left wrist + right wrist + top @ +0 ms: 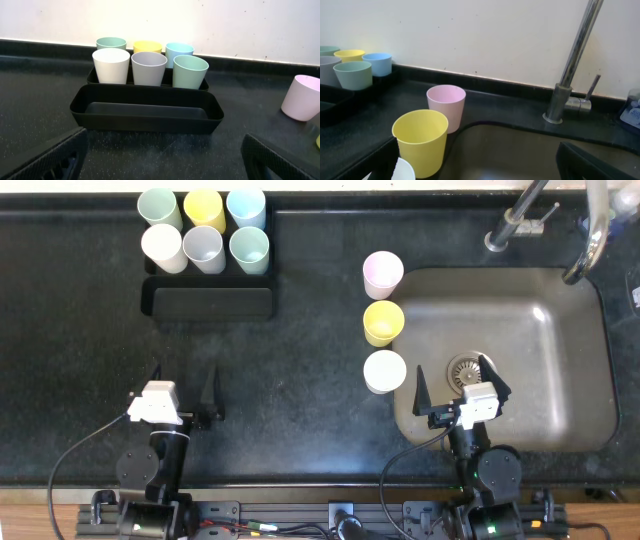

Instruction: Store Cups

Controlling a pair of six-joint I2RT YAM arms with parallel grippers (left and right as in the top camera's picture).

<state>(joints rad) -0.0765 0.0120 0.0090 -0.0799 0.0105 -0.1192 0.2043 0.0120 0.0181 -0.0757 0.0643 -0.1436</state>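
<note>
Three loose cups stand in a row on the black counter beside the sink: a pink cup (382,273) (446,107) (302,98), a yellow cup (383,322) (421,141) and a white cup (384,371) (402,171). A black tray (208,302) (146,108) at the back left holds several upright cups (204,231) (148,65) in its far compartments; the near compartment is bare. My left gripper (184,393) (160,160) stands open near the front, facing the tray. My right gripper (455,385) (475,167) is open over the sink's front part, beside the white cup.
A steel sink (540,310) with a drain (467,368) fills the right side. A tap (515,220) (570,70) stands behind it. A white wall backs the counter. Bare counter lies between the tray and the loose cups.
</note>
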